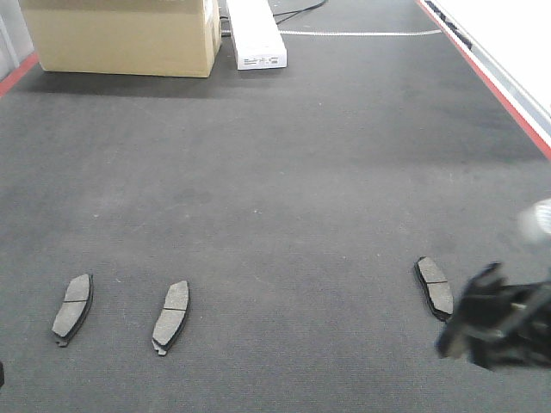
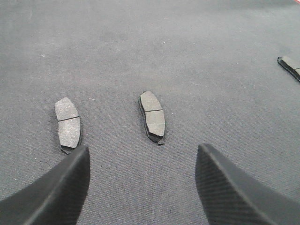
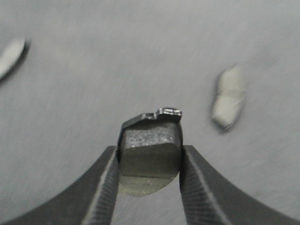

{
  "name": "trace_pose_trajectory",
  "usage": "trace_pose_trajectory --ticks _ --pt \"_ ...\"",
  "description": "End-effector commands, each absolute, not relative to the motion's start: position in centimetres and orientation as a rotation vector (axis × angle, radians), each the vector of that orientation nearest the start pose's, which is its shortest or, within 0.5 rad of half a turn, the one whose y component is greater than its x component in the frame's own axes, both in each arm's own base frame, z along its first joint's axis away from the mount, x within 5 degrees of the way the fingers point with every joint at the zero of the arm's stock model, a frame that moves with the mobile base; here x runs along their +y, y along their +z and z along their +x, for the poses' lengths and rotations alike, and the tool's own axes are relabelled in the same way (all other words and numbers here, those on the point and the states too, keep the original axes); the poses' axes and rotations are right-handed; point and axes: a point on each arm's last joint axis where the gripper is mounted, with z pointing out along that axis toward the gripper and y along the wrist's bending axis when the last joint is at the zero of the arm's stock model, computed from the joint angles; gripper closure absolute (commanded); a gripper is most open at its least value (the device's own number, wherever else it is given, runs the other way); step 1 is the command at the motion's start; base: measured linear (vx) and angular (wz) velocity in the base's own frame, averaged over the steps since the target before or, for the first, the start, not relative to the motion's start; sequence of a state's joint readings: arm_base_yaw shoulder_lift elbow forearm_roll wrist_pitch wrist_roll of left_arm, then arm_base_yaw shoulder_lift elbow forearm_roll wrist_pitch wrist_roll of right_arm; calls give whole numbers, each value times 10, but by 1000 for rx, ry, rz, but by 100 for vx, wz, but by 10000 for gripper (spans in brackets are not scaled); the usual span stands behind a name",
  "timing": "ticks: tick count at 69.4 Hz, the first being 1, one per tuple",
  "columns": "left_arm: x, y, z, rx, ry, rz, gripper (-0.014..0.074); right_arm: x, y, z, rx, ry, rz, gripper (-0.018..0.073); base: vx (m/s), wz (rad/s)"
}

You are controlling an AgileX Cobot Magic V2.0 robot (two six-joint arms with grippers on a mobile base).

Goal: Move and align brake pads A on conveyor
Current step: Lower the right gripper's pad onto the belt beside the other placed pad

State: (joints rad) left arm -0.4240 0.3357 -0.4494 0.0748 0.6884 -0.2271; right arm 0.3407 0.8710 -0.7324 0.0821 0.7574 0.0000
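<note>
A: Right tool (image 3: 149,161) clamped on one brake pad (image 3: 149,152), end-on, lifted off the conveyor (image 1: 275,172)?

B: Yes. Blurred at 4 o'clock in the front view, just beside the third pad (image 1: 435,286).

A: Left tool (image 2: 140,183)?

B: Spread wide, holding nothing. Middle pad (image 2: 152,115) at 12 o'clock from it, long axis 12-to-6; left pad (image 2: 68,124) at 10.

A: Gap for the held one?

B: Probably between middle and third pads. Rough dark belt, bare there; cardboard box (image 1: 120,34) far off at 11.
</note>
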Motion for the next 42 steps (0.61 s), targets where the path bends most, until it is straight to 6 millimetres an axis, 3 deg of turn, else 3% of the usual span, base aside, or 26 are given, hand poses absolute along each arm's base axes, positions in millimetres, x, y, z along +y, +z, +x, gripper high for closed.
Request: trace_pose_trajectory --ticks 1,24,42 --pt "-26 294 66 1979 -341 236 136 70 321 174 2339 303 -367 559 0 0" --pt "-26 294 66 1978 -339 237 136 101 303 247 2577 328 -397 553 0 0" --pt "-26 294 66 1978 -338 237 136 120 267 287 2736 372 -421 547 0 0"
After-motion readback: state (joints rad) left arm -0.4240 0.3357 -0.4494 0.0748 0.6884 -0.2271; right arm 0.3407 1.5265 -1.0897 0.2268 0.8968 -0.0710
